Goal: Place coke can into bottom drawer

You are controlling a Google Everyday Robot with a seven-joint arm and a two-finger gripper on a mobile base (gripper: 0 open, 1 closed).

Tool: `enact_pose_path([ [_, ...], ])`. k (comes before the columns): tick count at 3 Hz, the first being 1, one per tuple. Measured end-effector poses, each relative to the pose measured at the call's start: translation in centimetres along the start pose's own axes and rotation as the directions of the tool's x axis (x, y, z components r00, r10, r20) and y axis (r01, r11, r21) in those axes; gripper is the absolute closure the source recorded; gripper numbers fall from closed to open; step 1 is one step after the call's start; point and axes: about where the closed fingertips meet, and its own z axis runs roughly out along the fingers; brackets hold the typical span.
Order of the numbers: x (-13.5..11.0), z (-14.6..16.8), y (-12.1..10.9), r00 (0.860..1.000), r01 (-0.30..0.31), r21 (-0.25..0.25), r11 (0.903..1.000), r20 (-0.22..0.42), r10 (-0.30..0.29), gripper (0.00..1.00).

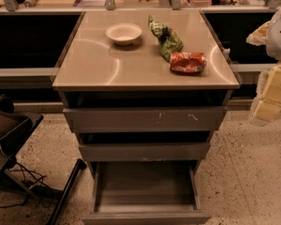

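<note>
The coke can point(188, 62) lies on its side on the cabinet top point(98, 64), near the front right corner. It is red-orange with white markings. The bottom drawer point(145, 217) is pulled out and its inside looks empty. My gripper point(270, 95) is a pale yellowish shape at the right edge of the view. It is beside the cabinet, to the right of the can and higher, and apart from it.
A pale round bowl point(124, 33) sits at the back middle of the top. A green wrinkly snack bag point(166, 40) lies just behind the can. The two upper drawers point(145, 118) stick out slightly. A dark stand with cables point(9, 139) is on the floor at left.
</note>
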Motion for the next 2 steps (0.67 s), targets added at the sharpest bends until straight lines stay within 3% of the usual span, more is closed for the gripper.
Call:
enact_pose_path([
  [2,-0.31,0.23,-0.95,1.000,0.004,0.016,0.9999,0.025,-0.004,0.00],
])
